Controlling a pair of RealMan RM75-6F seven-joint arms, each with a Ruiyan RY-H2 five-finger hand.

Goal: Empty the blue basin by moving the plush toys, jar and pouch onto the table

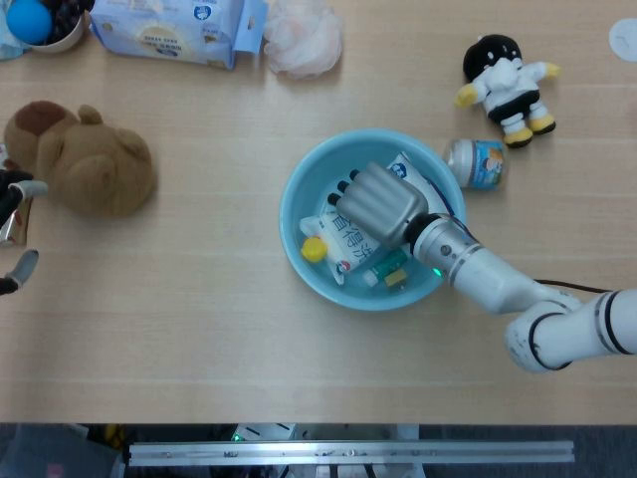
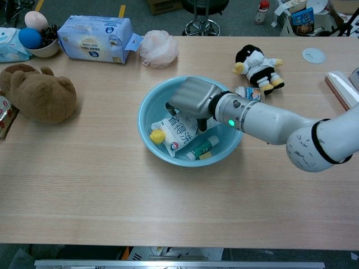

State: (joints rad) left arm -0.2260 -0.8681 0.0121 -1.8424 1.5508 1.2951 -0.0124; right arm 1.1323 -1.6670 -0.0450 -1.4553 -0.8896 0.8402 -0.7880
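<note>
The blue basin (image 1: 299, 189) (image 2: 147, 106) sits mid-table. My right hand (image 1: 378, 202) (image 2: 193, 96) reaches into it and grips the white pouch (image 1: 343, 244) (image 2: 176, 130) with a yellow cap, raised off the basin floor. A small green and yellow tube (image 1: 388, 269) (image 2: 197, 150) lies in the basin beside it. The jar (image 1: 478, 162) (image 2: 247, 93) lies on the table against the basin's right rim. A black-and-white plush (image 1: 506, 80) (image 2: 257, 63) and a brown bear plush (image 1: 85, 159) (image 2: 36, 92) lie on the table. Only the spread fingertips of my left hand (image 1: 15, 229) show at the far left edge.
A wipes pack (image 1: 169, 30), a pink bath pouf (image 1: 304, 35) and a bowl with a blue ball (image 1: 40, 22) line the far edge. A white disc (image 1: 625, 38) lies far right. A flat pink-edged item (image 2: 342, 87) sits at the right edge.
</note>
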